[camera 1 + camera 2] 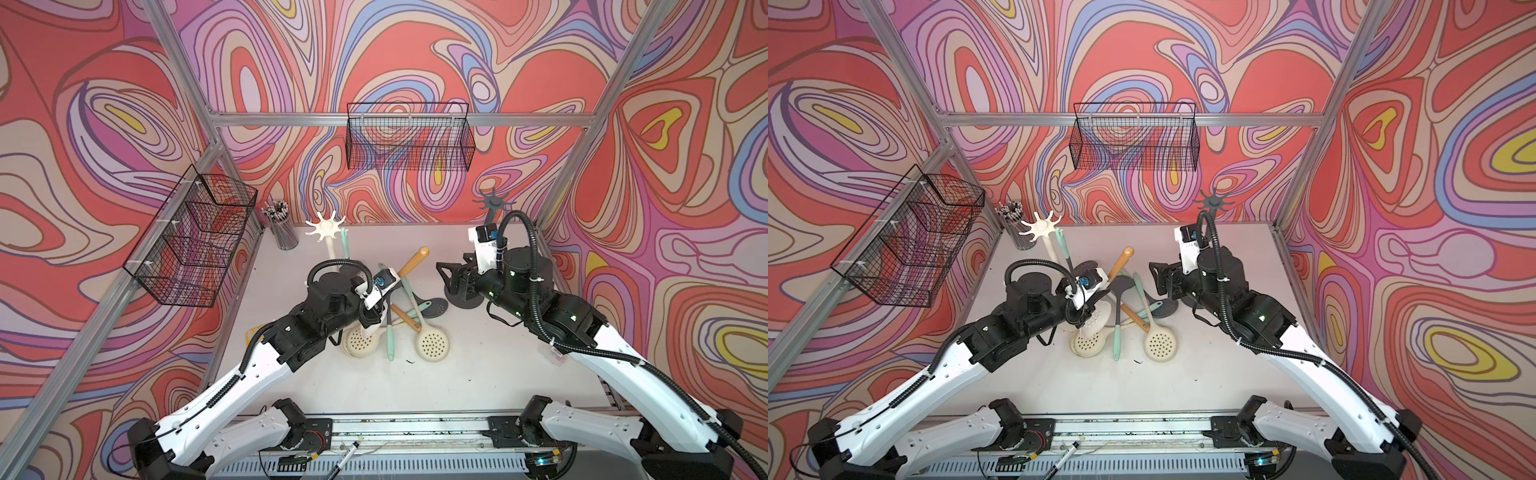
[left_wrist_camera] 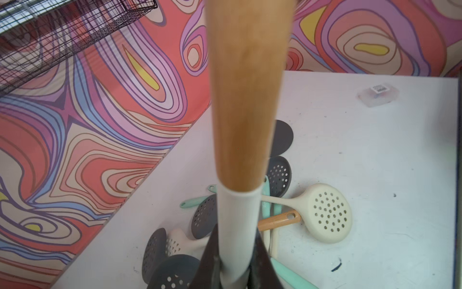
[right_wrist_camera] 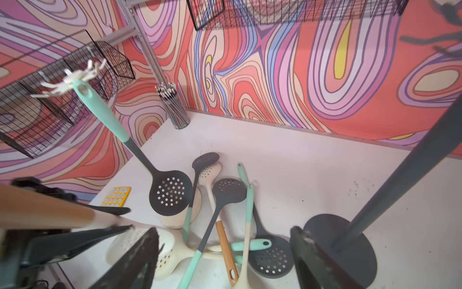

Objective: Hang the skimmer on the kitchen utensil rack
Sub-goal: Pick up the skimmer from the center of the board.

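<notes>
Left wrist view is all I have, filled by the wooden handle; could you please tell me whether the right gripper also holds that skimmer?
Observer: No, the right gripper is open, nothing between its fingers.
Operator: Thanks, is a rack nearby?
Observer: A white rack stands behind the left gripper, toward the back wall.
Operator: Is it free?
Observer: One grey skimmer with a mint handle hangs on it.

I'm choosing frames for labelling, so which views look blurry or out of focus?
Left wrist view: the wooden-handled skimmer fills the centre and is soft, while the cream skimmer behind it is sharp; right wrist view: the wooden handle and left gripper are smeared; both top views: evenly lit and sharp.
</notes>
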`<state>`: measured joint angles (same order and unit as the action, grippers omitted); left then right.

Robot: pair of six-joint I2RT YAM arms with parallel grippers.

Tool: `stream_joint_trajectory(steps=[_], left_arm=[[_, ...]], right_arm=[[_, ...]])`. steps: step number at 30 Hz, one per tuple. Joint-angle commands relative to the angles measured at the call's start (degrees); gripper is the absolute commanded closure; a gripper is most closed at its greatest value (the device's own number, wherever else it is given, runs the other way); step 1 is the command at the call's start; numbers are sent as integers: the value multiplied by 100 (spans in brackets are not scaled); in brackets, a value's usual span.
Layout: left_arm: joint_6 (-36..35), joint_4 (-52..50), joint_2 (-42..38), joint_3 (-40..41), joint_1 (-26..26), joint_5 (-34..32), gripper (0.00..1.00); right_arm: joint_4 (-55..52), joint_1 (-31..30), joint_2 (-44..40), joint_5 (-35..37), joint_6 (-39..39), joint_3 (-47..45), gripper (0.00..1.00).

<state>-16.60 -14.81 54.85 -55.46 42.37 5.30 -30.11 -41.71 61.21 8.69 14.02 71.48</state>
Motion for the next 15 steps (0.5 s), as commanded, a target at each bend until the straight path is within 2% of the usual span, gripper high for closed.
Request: stream_joint_trajectory(steps=[1,5,10,13,15], left_arm=[[1027,-429,-211,-4,-40,115,100],[1252,-553,-343,139,-120,55,100],[1601,-617,-552,406,-310,429,100],[1740,-626,-739,533,-554,907,100],[1822,-573,-844,619,-843,1520,100]], right_arm=[[374,-21,20,115,-218,-280,16],[698,-19,36,163,-303,-466,16],[1257,-19,87,107,-677,-705,15],[1929,-17,16,148,-1065,-1138,14],[2379,-15,-4,151,-1371,-1400,14]])
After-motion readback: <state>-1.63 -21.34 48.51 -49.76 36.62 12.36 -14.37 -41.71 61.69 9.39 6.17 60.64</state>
